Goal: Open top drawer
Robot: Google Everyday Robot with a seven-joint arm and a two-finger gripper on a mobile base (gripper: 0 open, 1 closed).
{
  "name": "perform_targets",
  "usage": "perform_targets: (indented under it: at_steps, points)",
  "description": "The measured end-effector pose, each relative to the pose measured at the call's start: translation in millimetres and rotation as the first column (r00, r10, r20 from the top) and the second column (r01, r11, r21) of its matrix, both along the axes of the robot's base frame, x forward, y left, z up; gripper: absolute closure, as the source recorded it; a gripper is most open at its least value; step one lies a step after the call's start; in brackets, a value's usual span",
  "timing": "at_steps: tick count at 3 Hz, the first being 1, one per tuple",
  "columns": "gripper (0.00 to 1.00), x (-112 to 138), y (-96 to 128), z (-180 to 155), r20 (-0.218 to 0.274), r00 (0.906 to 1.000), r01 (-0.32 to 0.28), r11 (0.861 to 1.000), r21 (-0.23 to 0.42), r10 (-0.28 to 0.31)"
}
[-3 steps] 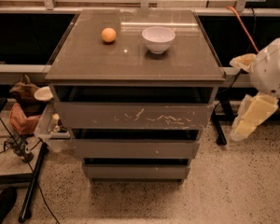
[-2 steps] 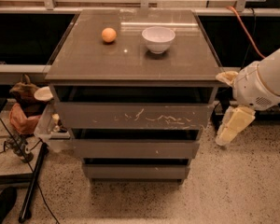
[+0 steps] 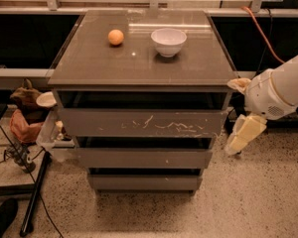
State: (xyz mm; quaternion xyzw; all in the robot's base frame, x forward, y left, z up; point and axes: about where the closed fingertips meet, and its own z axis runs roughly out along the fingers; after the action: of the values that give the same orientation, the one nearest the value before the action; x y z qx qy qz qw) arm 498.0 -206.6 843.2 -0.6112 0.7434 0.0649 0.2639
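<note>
The top drawer (image 3: pixel 114 124) is the widest grey-brown front of three, just under the cabinet top, with pale scratches across its right-centre face. A dark gap shows above it. My gripper (image 3: pixel 237 112) is at the cabinet's right side, level with the top drawer's right end. It is open and empty: one pale finger (image 3: pixel 238 85) sits by the cabinet top's right corner, and the other (image 3: pixel 242 134) hangs lower, beside the drawer's right edge. The white arm reaches in from the right.
An orange ball (image 3: pixel 115 37) and a white bowl (image 3: pixel 169 41) sit on the cabinet top (image 3: pixel 89 63). Two narrower drawers (image 3: pixel 144 157) lie below. Clutter, a bag and cables (image 3: pixel 27 118) stand left of the cabinet. An orange cable (image 3: pixel 260 31) runs at the back right.
My arm and gripper have moved left, from well right of the cabinet to right beside its right edge. The drawers, ball and bowl have not moved.
</note>
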Motion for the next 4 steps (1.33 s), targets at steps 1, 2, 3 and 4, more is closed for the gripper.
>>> perform_targets:
  at_steps: [1, 2, 3, 4]
  points:
    - [0.0, 30, 20, -30, 0.025, 0.999, -0.04, 0.996, 0.085, 0.038]
    - [0.0, 65, 35, -74, 0.025, 0.9977, -0.066, 0.984, 0.164, 0.063]
    - [0.0, 65, 35, -74, 0.025, 0.9977, -0.067, 0.984, 0.164, 0.063]
    - [0.0, 77, 59, -105, -0.006, 0.9937, -0.109, 0.975, 0.192, 0.112]
